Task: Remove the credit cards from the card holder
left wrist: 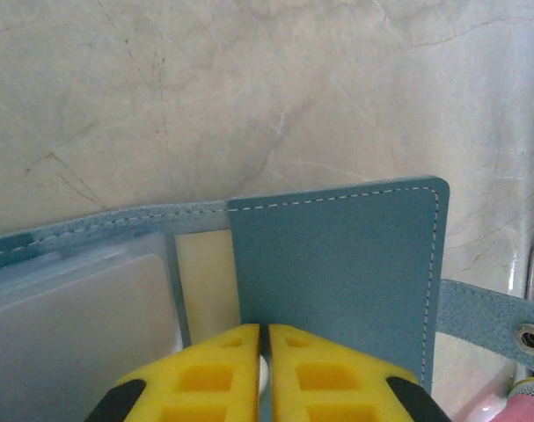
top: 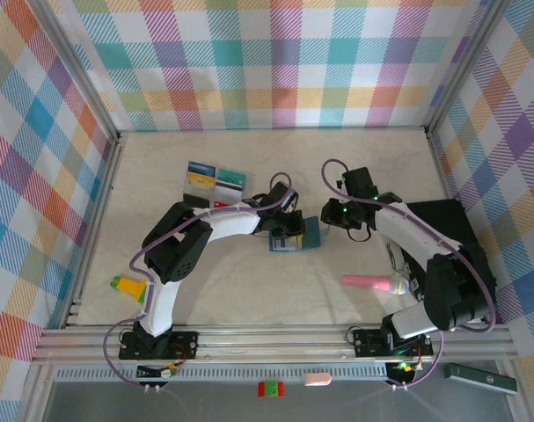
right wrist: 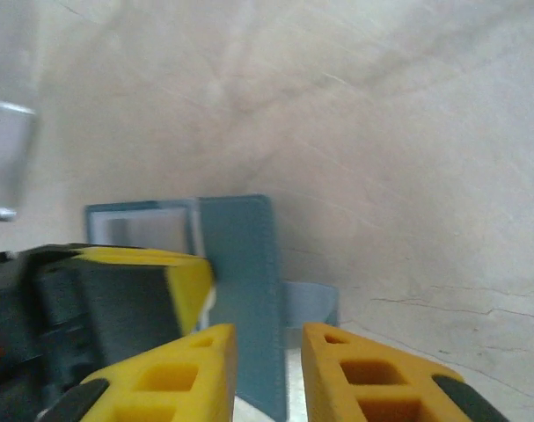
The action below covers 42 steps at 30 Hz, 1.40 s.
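Teal card holder [top: 295, 237] is lying open between two grippers: the left gripper [left wrist: 264, 338] is at its middle, fingers together, and the right gripper [right wrist: 268, 343] is holding its fingers apart in the air by its side. At least four credit cards [top: 215, 180] are lying behind the left arm [top: 214, 224], one pink thing [top: 372, 283] and one black box [top: 451, 229] beside the right arm [top: 416, 233]. Checked walls [top: 275, 61] are standing around the pale marbled table [top: 249, 290].

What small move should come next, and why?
Probably shift the right gripper over the cover of the card holder toward the cream card inside: its jaws stand open in the air beside that cover, while the left gripper, shut at the holder's middle, steadies it.
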Motion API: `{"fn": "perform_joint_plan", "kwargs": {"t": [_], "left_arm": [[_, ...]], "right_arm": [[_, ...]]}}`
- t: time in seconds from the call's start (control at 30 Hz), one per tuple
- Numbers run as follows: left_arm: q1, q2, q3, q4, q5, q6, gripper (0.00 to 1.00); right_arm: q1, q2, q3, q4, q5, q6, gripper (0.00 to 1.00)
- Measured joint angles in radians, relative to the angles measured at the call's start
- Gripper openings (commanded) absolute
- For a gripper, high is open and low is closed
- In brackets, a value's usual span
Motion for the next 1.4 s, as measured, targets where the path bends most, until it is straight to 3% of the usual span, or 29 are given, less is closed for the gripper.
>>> {"fn": "perform_joint_plan", "kwargs": {"t": [0.37,0.67,0.9,1.1,1.4], "left_arm": [[-0.002,0.008,0.004,-0.021,0.002,-0.003,0.08],[0.037,-0.151,-0.161,0.021,0.018,-0.084,0.24],[0.103,-0.263,-0.258,0.017,-0.012,-0.111,0.35],[0.140,-0.313,-0.298,0.011,-0.050,-0.110,0.39],[0.146,-0.341,-0.336,0.010,-0.055,-0.111,0.42]], "right_arm": [[0.000,0.117,0.002,0.076,-0.216,0.060,0.18],[0.000,0.265,0.003,0.077,-0.181,0.082,0.18],[0.086,0.280,0.119,-0.033,-0.050,0.020,0.29],[0.161,0.296,0.201,-0.063,-0.044,-0.013,0.41],[0.221,0.440,0.285,-0.140,-0.027,-0.032,0.51]]}}
